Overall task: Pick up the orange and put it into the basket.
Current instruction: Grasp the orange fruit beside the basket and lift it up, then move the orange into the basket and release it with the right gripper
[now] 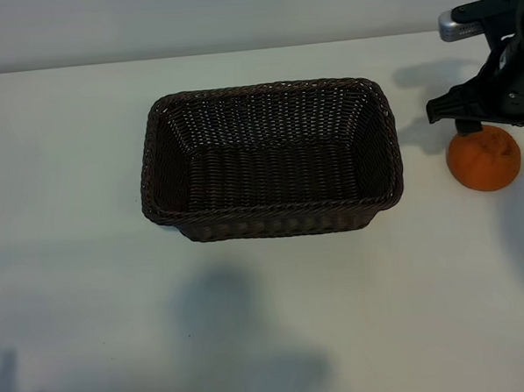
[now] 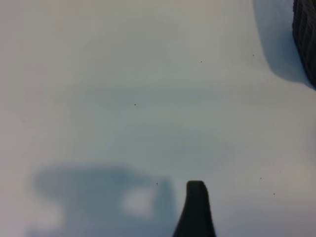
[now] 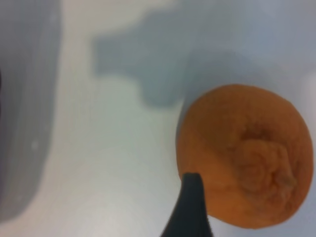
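At centre-left of the exterior view the basket (image 1: pixel 270 159) stands empty on the worktop (image 1: pixel 82 293), while the orange (image 1: pixel 483 157) sits at the right edge, well apart from it. The right end effector (image 1: pixel 466 126) hangs just above the fruit with fingers spread. One fingertip (image 3: pixel 190 205) seems poised over the orange's shoulder, not beside it, so descending could nudge the round fruit into rolling away.

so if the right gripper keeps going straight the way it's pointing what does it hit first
Most likely the orange: the right gripper, open, points steeply down just above its top. How centred it is stays unclear.
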Robot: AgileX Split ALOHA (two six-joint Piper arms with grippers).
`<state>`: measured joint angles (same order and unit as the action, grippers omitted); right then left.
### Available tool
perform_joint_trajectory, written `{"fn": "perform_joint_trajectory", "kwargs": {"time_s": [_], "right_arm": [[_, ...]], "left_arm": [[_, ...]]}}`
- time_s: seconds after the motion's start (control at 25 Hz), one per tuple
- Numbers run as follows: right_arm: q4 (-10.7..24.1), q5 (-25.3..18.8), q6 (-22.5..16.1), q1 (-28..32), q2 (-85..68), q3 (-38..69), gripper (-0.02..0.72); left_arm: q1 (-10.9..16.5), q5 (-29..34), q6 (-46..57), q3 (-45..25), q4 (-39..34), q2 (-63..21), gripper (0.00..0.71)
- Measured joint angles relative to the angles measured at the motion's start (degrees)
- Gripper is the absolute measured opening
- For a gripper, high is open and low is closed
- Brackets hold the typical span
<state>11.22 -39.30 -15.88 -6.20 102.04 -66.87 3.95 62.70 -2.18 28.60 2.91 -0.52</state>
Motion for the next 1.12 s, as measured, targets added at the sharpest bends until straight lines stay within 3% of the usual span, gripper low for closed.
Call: {"fn": "perform_joint_trajectory", "kwargs": {"time_s": [0.44, 0.72, 0.8, 0.88, 0.96, 1.04, 1.12], "right_arm": [[0.0, 0.4, 0.4, 3.9, 4.5, 0.0, 0.59], [-6.5, 0.2, 6.6, 4.0, 6.7, 0.0, 0.564], [-6.7, -0.1, 7.1, 4.0, 6.8, 0.0, 0.488], [-6.7, -0.3, 7.3, 4.0, 6.8, 0.0, 0.348], [-6.8, -0.3, 7.4, 4.0, 6.8, 0.0, 0.163], [-6.8, -0.3, 7.4, 4.0, 6.8, 0.0, 0.088], [-6.8, -0.4, 7.4, 4.0, 6.8, -0.1, 0.073]], "left_arm": [[-0.1, 0.0, 0.0, 0.0, 0.0, 0.0, 0.59], [-0.1, 0.0, 0.0, 0.0, 0.0, 0.0, 0.59], [-0.1, 0.0, 0.0, 0.0, 0.0, 0.0, 0.59], [-0.1, 0.0, 0.0, 0.0, 0.0, 0.0, 0.59], [-0.1, 0.0, 0.0, 0.0, 0.0, 0.0, 0.59], [-0.1, 0.0, 0.0, 0.0, 0.0, 0.0, 0.59], [-0.1, 0.0, 0.0, 0.0, 0.0, 0.0, 0.59]]}}
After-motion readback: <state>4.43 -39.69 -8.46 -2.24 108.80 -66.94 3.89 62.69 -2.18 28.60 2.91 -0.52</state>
